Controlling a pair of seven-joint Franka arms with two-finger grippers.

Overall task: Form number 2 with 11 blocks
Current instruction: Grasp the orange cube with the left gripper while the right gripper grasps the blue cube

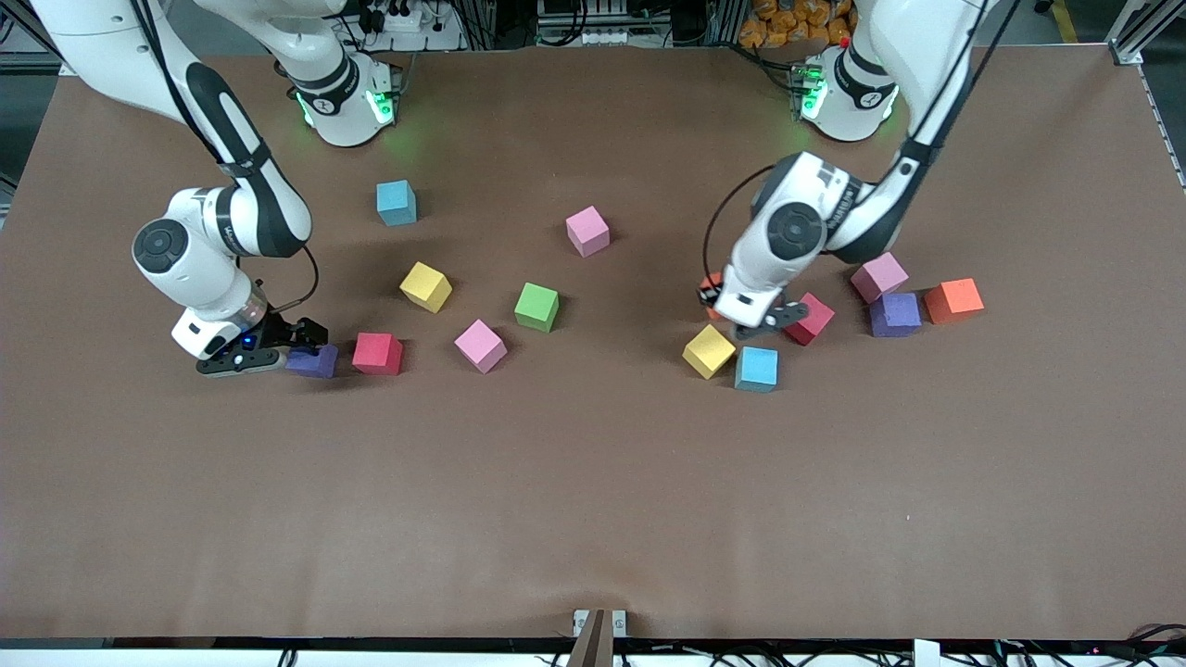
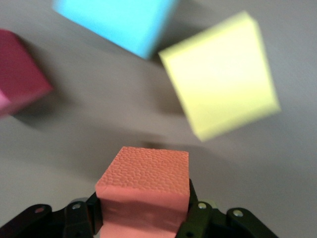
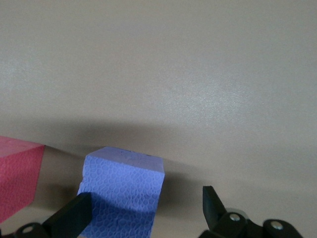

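The left pincer (image 2: 143, 218) pinches a small orange foam cube (image 2: 144, 191) just above the brown desk (image 1: 593, 500), over a spot beside a yellow foam cube (image 1: 709, 351), a blue foam cube (image 1: 756, 368) and a red foam cube (image 1: 813, 318). The right pincer (image 3: 148, 213), spread wide, is down at the desk around a purple foam cube (image 3: 124, 196), which sits beside another red foam cube (image 1: 377, 353) at the right arm's end.

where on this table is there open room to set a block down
The widest bare patch of the table is the whole strip nearer the front camera than the pink block and the blue block. Another gap lies between the green block and the yellow block. It is crowded around the left end effector.
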